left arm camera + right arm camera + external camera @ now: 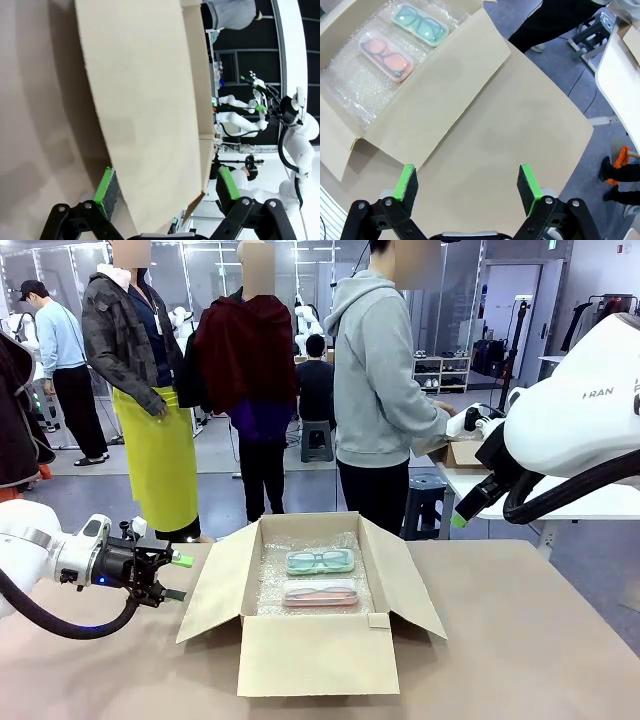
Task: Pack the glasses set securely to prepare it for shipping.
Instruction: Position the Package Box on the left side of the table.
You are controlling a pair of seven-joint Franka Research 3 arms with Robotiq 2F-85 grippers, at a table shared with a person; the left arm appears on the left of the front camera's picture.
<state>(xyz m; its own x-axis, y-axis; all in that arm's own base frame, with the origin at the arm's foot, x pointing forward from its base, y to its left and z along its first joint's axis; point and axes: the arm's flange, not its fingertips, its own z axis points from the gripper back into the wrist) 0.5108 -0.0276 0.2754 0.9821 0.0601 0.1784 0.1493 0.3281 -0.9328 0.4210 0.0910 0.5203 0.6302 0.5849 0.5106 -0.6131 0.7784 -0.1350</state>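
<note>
In the open cardboard box [318, 655] on the bench [520, 640], the mint-green case [320, 561] and the pinkish case [320, 593] lie flat on bubble wrap [270, 585]. They are parallel, long axes running left-right, with the mint one farther from the robot. The left gripper [181, 578] and right gripper [467, 182] spread their fingers wide, empty.

Bright even overhead light, soft shadows under box flaps, wrist views fisheye-bent at edges, bg slightly soft

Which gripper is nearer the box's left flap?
Left. The left gripper, open, sits just beside the outer edge of the left flap, low over the table. The right gripper, also open, hangs high to the right of the box, well away.
</note>
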